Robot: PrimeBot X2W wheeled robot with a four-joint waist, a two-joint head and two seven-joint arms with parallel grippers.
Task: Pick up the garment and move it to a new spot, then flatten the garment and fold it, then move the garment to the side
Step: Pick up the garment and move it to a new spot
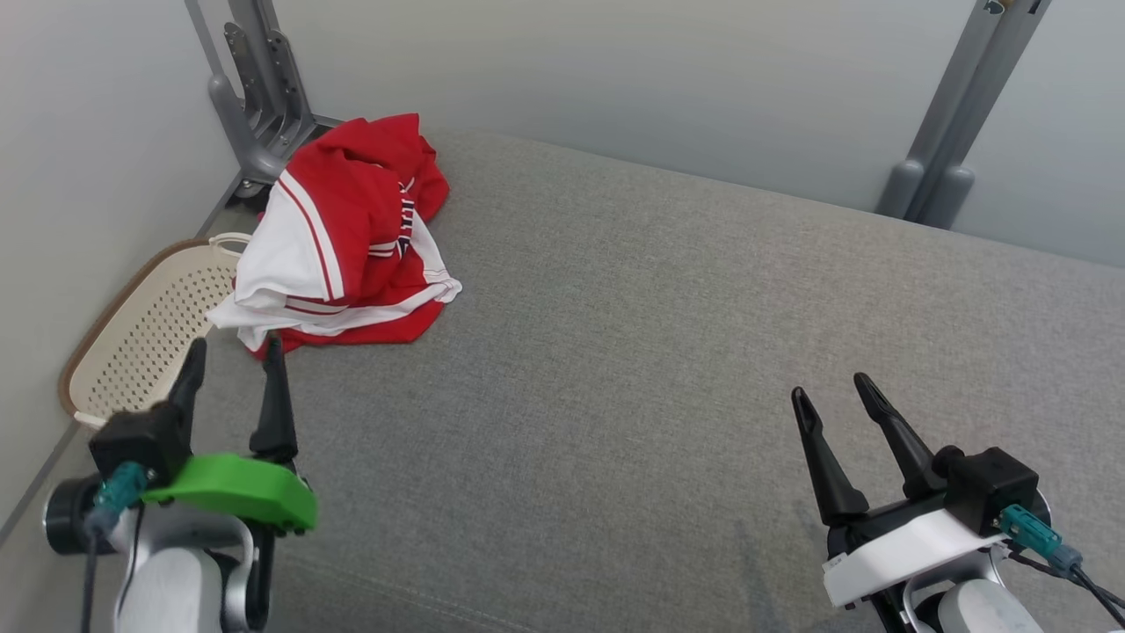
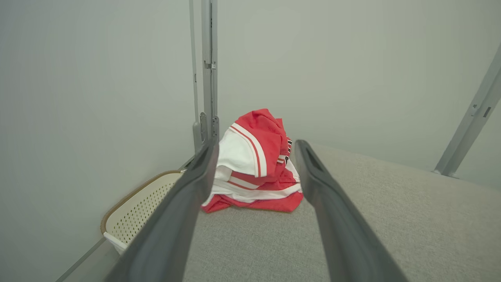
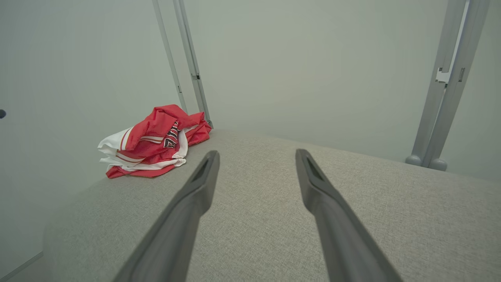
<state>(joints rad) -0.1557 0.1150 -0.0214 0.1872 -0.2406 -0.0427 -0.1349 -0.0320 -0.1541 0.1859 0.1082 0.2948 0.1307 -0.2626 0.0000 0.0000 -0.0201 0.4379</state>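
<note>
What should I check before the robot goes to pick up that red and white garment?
1. Left gripper jaws apart: ok.
2. Right gripper jaws apart: ok.
3. Garment not held, crumpled at the cushion's far left corner: ok.
4. Left gripper aimed at garment: ok, framed between its jaws.
5. Garment free of the basket: cannot tell.
6. Room on the cushion for a new spot: ok.

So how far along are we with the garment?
Nothing looks done yet. The garment lies crumpled at the far-left corner of the grey surface, next to the basket. In hand: the left end effector is open, aimed at the garment, still well short of it; the right end effector is open over bare surface. Remaining: pick up, relocate, flatten, fold, move aside.
</note>
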